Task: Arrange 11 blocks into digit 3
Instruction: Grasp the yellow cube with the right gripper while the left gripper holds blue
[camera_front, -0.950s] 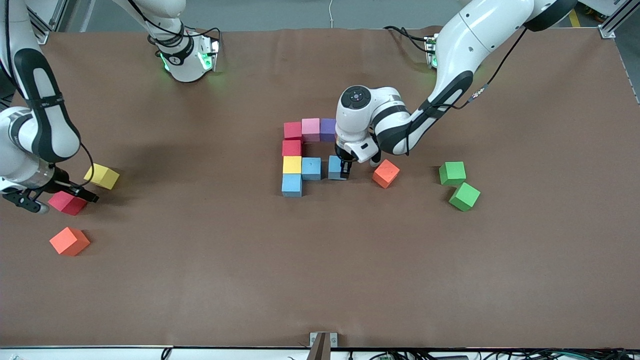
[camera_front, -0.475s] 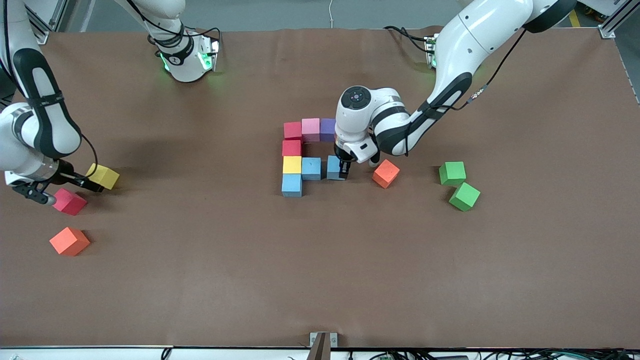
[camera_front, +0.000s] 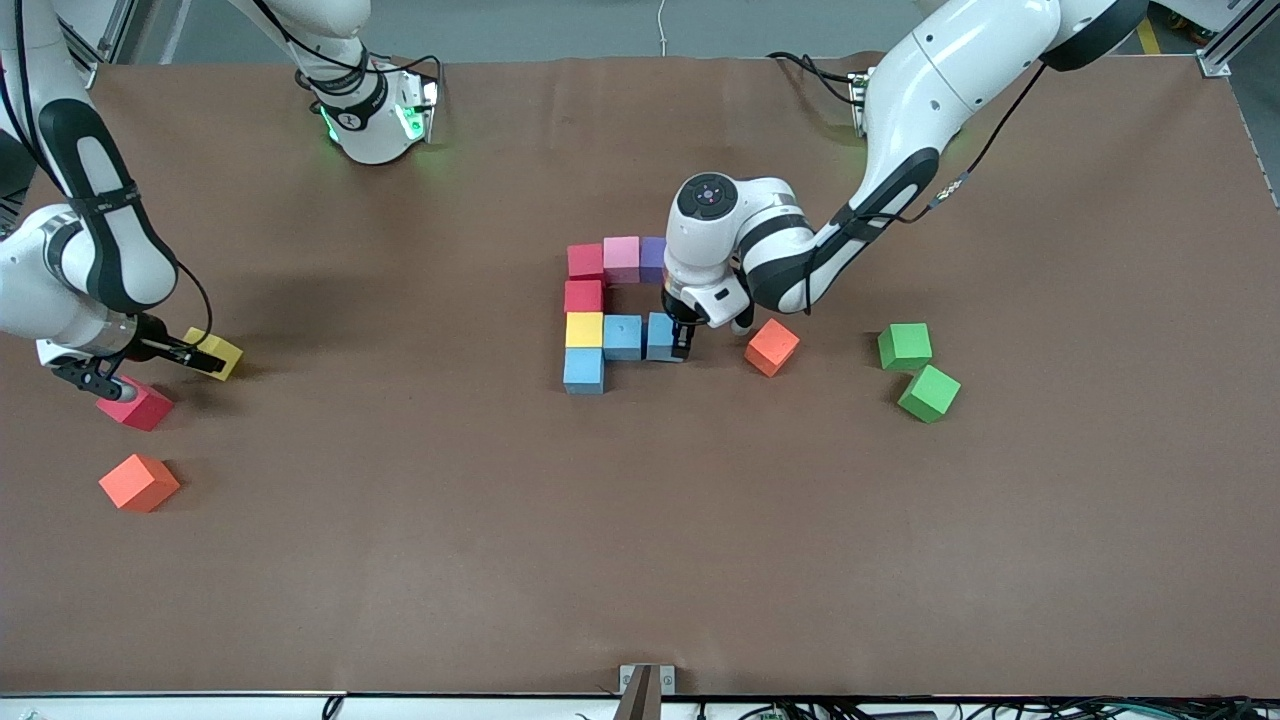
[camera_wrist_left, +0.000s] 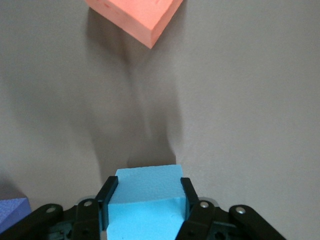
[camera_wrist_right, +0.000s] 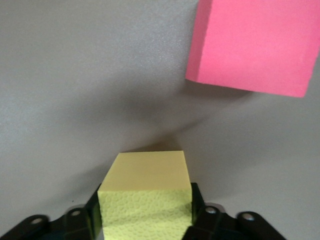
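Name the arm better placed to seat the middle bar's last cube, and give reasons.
Left. The left claw is shut on the light blue cube, right beside the middle bar's other blue cube. The right claw is closing on the yellow cube at its own end of the table.

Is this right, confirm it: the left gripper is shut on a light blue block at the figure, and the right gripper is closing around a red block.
One detail is wrong. The right gripper is around a yellow block, not a red one; the right wrist view shows it between the fingers, with the red block lying apart. The left gripper is indeed shut on a light blue block at the figure.
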